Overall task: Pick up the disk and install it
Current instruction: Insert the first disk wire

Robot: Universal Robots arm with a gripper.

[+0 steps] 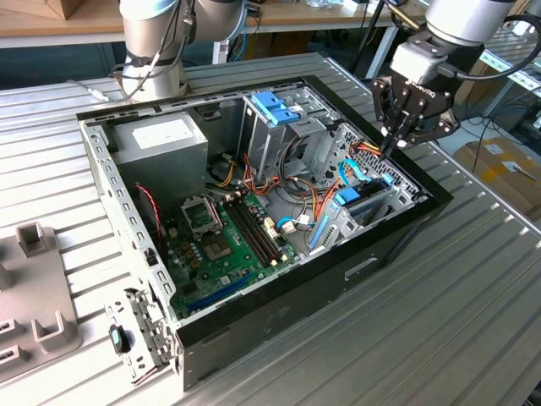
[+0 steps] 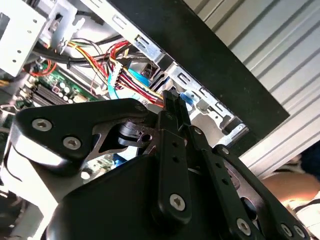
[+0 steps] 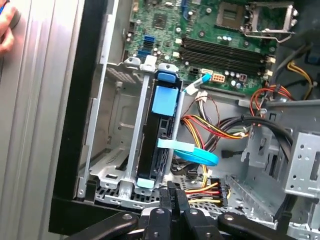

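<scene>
**Disk seated edge-on in bay; gripper closed just above it**

Ribbed grey metal table point(image 1: 473, 279) carries an open computer case point(image 1: 279, 330), its side panel off. At 8 o'clock from the case in the exterior view a loose metal bracket point(image 1: 144, 334) lies on the table.

Inside the case, nearest the black front wall, the disk point(image 3: 159, 145) stands on edge in a silver drive bay point(image 3: 131, 150), blue frame showing on its top edge. A pale blue flat cable point(image 3: 192, 152) crosses it.

Gripper point(image 1: 390, 144) hangs at 1 o'clock over the case in the exterior view, above the bay. Its fingers point(image 3: 172, 197) are closed on a black connector with red and yellow wires, tips just beside the disk's end.

Farther in: green motherboard point(image 1: 224, 245), grey power supply box point(image 1: 161, 144) and tall metal cage with blue handle point(image 1: 275, 110).
</scene>
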